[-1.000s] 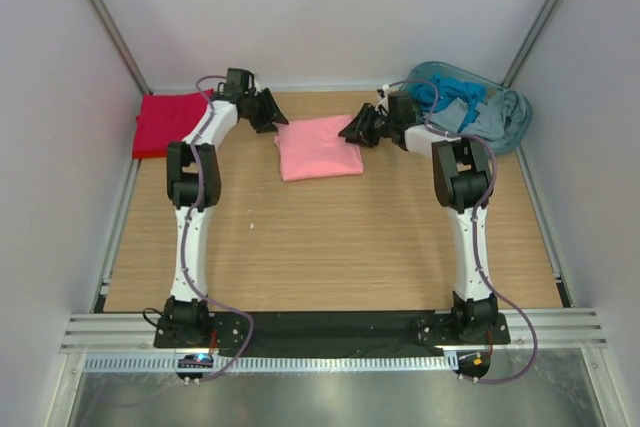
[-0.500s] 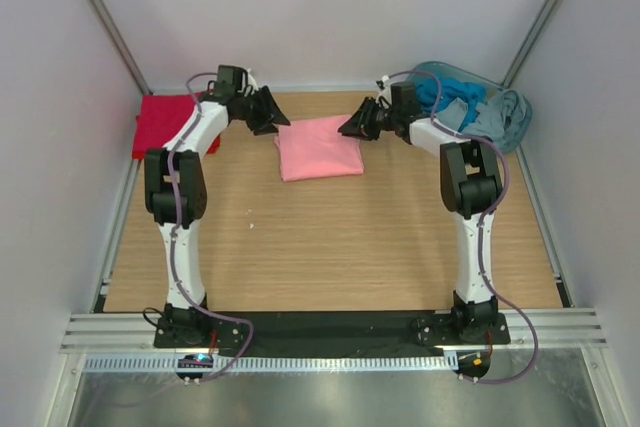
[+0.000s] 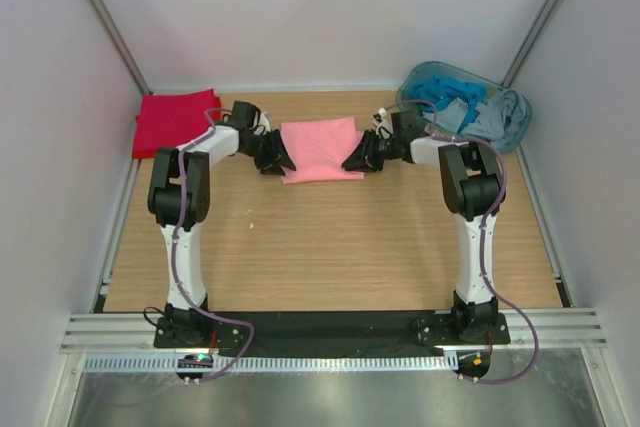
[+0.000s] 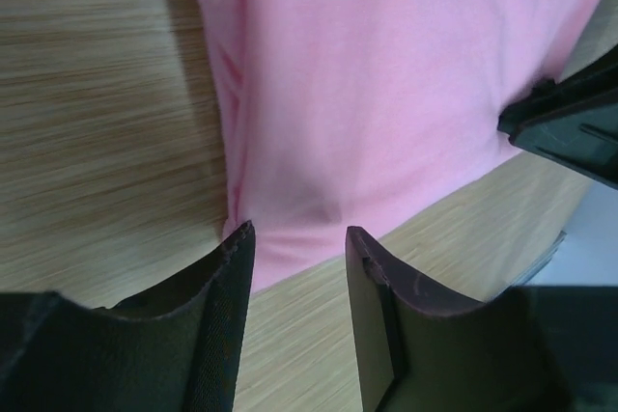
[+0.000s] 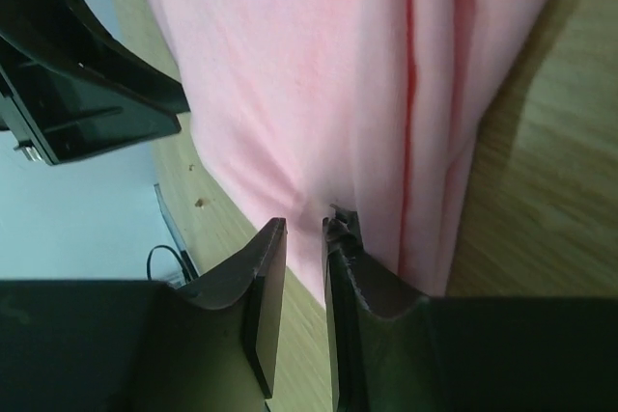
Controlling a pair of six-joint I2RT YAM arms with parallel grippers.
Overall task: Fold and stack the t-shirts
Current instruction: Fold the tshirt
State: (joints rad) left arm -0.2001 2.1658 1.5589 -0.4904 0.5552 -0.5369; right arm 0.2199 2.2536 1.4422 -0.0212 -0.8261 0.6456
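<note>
Lying folded flat, the pink t-shirt (image 3: 320,145) sits directly between the two grippers, with its near edge at their fingertips. It looks slightly longer from one gripper to the other than front to back.

The left gripper (image 4: 294,238) is at the shirt's near-left corner. Its fingers are moderately apart, with the cloth edge just ahead of the gap and nothing clamped.

The right gripper (image 5: 304,229) is at the near-right corner. Its fingers are almost together and the cloth puckers at their tips, but a firm pinch cannot be confirmed.

The red t-shirt (image 3: 168,119) lies folded well apart, on the outer side of the left arm and beyond it toward the far-left corner of the table (image 3: 330,247). A basket (image 3: 420,75) of blue clothes sits behind the right arm.

Assessment: folding appears complete and stacking is outstanding. The coming move depends on carrying the pink shirt sideways, past the left gripper, onto the red one. The left arm is nearer that destination. A one-sided grip risks the fold opening in transit.
</note>
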